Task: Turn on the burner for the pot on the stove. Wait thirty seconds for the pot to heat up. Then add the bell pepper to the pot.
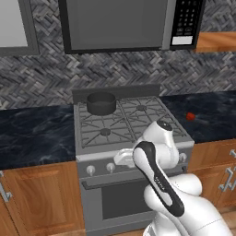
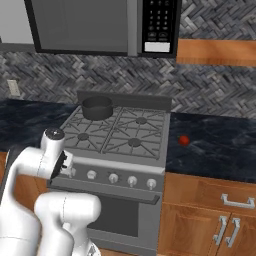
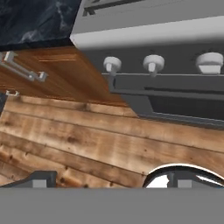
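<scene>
Dark grey metal, the pot [image 1: 101, 103] sits on the stove's [image 1: 133, 138] rear-left burner in the upper middle of the frame, the red bell pepper [image 1: 190, 116] on the black worktop [image 1: 32, 131] at right. The right knob [image 3: 112, 64] must be picked, then turned squarely. The tool [image 2: 68, 167] hangs before the knob row, jaws wide apart, empty.

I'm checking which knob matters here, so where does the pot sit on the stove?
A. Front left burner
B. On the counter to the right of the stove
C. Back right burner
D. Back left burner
D: the pot sits on the stove's back left grate, against the rear panel, while the bell pepper lies on the counter to the right.
</scene>
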Tool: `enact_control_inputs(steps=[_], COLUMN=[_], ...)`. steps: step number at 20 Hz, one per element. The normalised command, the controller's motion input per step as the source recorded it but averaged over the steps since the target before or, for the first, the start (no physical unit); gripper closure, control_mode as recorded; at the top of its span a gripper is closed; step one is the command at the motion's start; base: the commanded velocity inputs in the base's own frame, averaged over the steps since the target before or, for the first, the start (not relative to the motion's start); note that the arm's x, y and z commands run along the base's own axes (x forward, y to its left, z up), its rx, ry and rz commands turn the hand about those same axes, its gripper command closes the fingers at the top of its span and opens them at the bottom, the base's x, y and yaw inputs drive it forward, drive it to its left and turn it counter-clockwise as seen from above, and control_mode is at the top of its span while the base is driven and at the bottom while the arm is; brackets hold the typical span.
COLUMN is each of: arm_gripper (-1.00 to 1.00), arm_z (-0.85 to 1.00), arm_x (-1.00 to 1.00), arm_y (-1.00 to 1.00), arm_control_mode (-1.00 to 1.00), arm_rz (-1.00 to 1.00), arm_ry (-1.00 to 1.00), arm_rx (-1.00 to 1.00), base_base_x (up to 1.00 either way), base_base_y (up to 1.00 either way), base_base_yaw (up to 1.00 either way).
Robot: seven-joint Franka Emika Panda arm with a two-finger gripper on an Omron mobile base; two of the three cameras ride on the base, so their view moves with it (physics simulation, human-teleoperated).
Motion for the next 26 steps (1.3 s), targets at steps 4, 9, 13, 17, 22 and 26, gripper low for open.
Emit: enact_control_inputs(steps=[4,9,13,17,22,26], arm_gripper=[-1.0,-1.0,-1.0,-1.0,-1.0,-1.0], arm_z=[-0.72,-0.43,-0.39,-0.53,-0.66,-0.72], arm_x=[0.0,0.0,0.0,0.0,0.0,0.01], arm_y=[0.19,0.04,0.0,0.0,0.01,0.0], arm_control_mode=[-1.0,-1.0,-1.0,-1.0,-1.0,-1.0], arm_rz=[0.0,0.0,0.0,0.0,0.0,0.0], arm_ry=[0.0,0.0,0.0,-0.02,-0.15,-0.15], arm_rx=[0.27,0.09,0.0,-0.03,-0.03,-0.02], base_base_x=[0.0,0.0,0.0,0.0,0.0,0.0], base_base_y=[0.0,0.0,0.0,0.0,0.0,0.0], base_base_yaw=[0.0,0.0,0.0,0.0,0.0,0.0])
